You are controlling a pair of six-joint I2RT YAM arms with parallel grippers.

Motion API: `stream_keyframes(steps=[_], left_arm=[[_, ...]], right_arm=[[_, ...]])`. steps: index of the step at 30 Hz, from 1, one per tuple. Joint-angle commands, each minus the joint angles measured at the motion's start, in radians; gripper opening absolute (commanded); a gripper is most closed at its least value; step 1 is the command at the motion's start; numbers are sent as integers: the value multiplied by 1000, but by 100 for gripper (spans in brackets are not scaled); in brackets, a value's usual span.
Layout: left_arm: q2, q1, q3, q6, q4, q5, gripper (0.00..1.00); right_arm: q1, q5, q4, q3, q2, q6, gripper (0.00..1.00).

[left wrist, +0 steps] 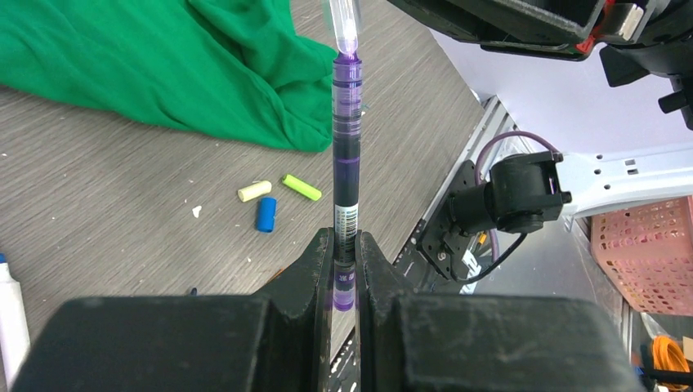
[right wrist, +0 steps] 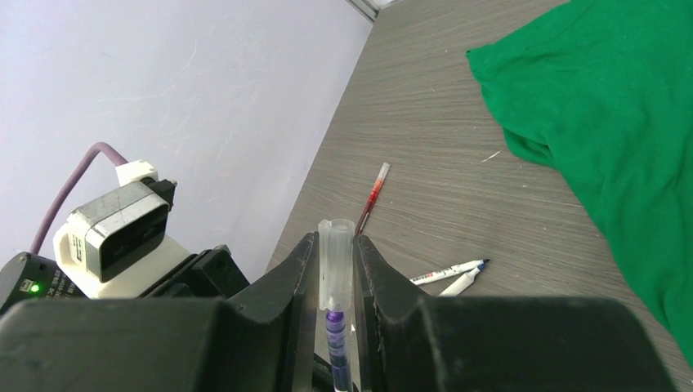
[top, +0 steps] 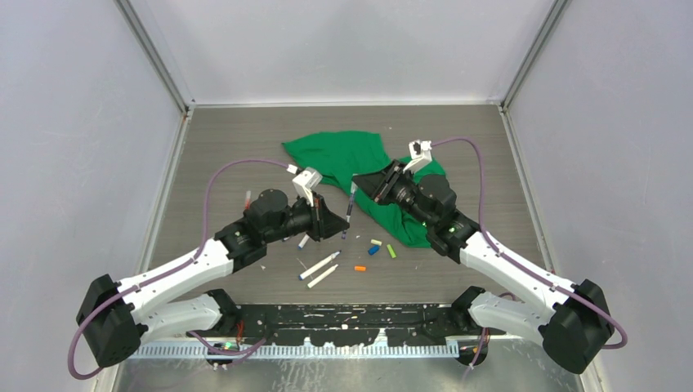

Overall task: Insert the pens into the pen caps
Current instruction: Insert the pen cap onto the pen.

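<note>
The left fingers (left wrist: pixel 315 273) were clenched on the rear end of the purple pen (left wrist: pixel 346 163). The pen was held in the air above the surface (top: pixel 245 139), between the two arms. The right fingers (right wrist: pixel 294 278) were clenched on the clear cap (right wrist: pixel 336 245). The pen tip was at the mouth of this cap or a little inside it; I cannot tell how deep.

I judge the pen to be light and stiff, with a smooth plastic barrel that could slide or turn between the fingers when it is pushed. It was held far from the tip, so a small side force could tilt it. A hold nearer the middle would probably be more steady. The cap looked small and thin-walled, so a hard squeeze could press it out of round. It is better taken at the closed end, so that the mouth stays free.

Four white pens (top: pixel 320 267) lay on the surface. A blue cap (left wrist: pixel 266 214), a yellow cap (left wrist: pixel 254 190) and a green cap (left wrist: pixel 301 187) lay near the green cloth (top: pixel 347 151).
</note>
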Motion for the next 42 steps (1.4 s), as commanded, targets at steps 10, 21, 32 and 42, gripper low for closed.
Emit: stream_keyframes(steps=[10, 21, 32, 42], left_arm=[[3, -5, 55, -40, 98, -48, 4], [35, -4, 62, -98, 235, -87, 2], [42, -3, 71, -81, 282, -104, 1], [6, 9, 103, -22, 277, -106, 0]], right_arm=[[24, -22, 62, -24, -43, -74, 15], [114, 12, 176, -141, -86, -206, 14], [142, 103, 72, -152, -96, -201, 14], [144, 10, 16, -153, -94, -219, 14]])
